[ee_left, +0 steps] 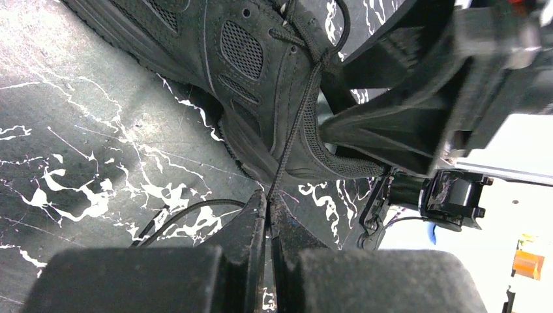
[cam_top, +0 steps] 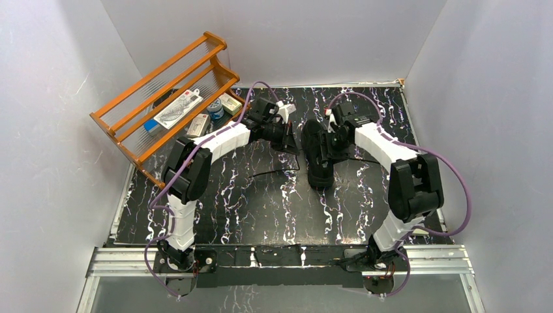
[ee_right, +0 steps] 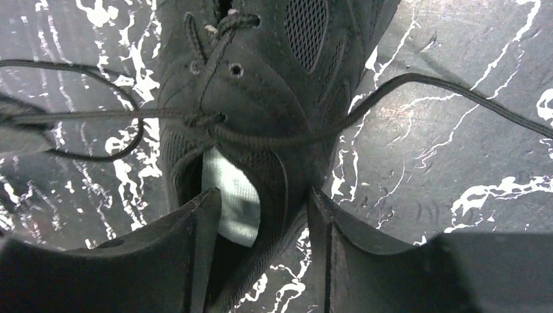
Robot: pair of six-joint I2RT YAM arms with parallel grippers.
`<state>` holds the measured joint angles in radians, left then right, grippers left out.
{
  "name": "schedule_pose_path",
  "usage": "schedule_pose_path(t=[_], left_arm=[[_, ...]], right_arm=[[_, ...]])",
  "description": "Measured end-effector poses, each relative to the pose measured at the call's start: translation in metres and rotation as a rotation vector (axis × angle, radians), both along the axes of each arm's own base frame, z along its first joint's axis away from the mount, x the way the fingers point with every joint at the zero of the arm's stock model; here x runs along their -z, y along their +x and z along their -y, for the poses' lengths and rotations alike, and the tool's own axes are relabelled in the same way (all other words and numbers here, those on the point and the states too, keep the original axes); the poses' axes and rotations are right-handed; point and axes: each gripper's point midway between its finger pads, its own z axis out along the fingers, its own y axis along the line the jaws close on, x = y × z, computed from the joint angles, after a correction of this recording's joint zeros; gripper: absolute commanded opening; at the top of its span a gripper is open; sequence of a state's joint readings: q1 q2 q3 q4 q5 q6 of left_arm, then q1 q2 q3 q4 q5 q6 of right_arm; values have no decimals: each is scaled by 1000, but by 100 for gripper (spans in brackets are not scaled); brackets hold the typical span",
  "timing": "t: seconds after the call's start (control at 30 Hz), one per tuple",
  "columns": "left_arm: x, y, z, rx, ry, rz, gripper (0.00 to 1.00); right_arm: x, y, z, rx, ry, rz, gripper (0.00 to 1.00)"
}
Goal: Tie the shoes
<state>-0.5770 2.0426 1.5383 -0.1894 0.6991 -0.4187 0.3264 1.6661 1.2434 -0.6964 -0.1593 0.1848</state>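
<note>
The left end effector (ee_left: 269,199) is clamped tight on a thin black shoelace (ee_left: 297,124), pinched right at its fingertips. From there the lace runs taut straight ahead to the eyelets of an all-black low-top mesh sneaker (ee_left: 254,59). The sneaker sits just beyond the tips on a black desk veined with white marble pattern (ee_left: 85,163). A slack curve of lace lies on the desk just left of the fingers.

The right end effector (ee_right: 262,193) stands open over the sneaker's heel end. One finger is above the pale insole (ee_right: 231,189) inside the opening and the other is outside the shoe's side, with the padded collar between them. Whether either finger presses the collar cannot be told. Just ahead of it the two lace strands cross on the tongue. One goes taut to its left, and the other trails to its right across the desk.

From above, both end effectors meet near the desk's far middle, the sneaker under the right one. Farther off, beyond and left of the left end effector, a tilted orange wooden rack (cam_top: 166,88) holds small packets (cam_top: 176,107).
</note>
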Motion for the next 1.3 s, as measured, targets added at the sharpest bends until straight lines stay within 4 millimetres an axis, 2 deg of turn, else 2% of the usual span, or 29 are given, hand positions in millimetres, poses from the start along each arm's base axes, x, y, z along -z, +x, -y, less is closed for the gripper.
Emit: schedule_pose_path(t=[0.13, 0.2, 0.23, 0.37, 0.53, 0.63, 0.73, 0.77, 0.83, 0.9, 1.0, 1.1, 1.2, 1.27, 1.3], left_arm=[[-4, 2, 1, -5, -7, 2, 0], [-5, 2, 1, -9, -2, 0, 0], [-5, 1, 0, -11, 3, -2, 0], [-8, -1, -8, -29, 40, 6, 0], [-27, -4, -20, -48, 80, 60, 0], [-44, -4, -27, -54, 87, 112, 0], [-52, -6, -30, -54, 92, 141, 0], [-53, -6, -31, -53, 96, 144, 0], [-51, -7, -33, -54, 109, 142, 0], [-49, -7, -35, -56, 120, 139, 0], [-48, -7, -37, -57, 129, 139, 0], [-47, -8, -37, -58, 133, 136, 0], [-46, -7, -38, -65, 136, 132, 0], [-46, -7, -38, -68, 138, 133, 0], [-46, -7, -38, -69, 140, 133, 0]], right_arm=[[11, 2, -1, -22, -58, 5, 27], [12, 3, 0, -19, -77, 7, 22], [11, 3, 0, -17, -84, 7, 16], [11, -6, -19, -20, -75, -3, 0], [10, -25, -54, -23, -26, -24, 0], [11, -31, -62, -25, -20, -31, 0], [10, -31, -61, -19, -25, -25, 0], [11, -32, -60, -15, -27, -24, 6], [10, -33, -59, -6, -23, -17, 28], [10, -37, -61, 2, -14, -24, 45], [6, -42, -73, -12, 35, -41, 57], [-4, -50, -73, -13, 64, -67, 68], [-30, -42, -49, 65, 98, -52, 91], [-49, -25, -15, 196, 119, -8, 90], [-57, -15, 8, 288, 124, 19, 89]])
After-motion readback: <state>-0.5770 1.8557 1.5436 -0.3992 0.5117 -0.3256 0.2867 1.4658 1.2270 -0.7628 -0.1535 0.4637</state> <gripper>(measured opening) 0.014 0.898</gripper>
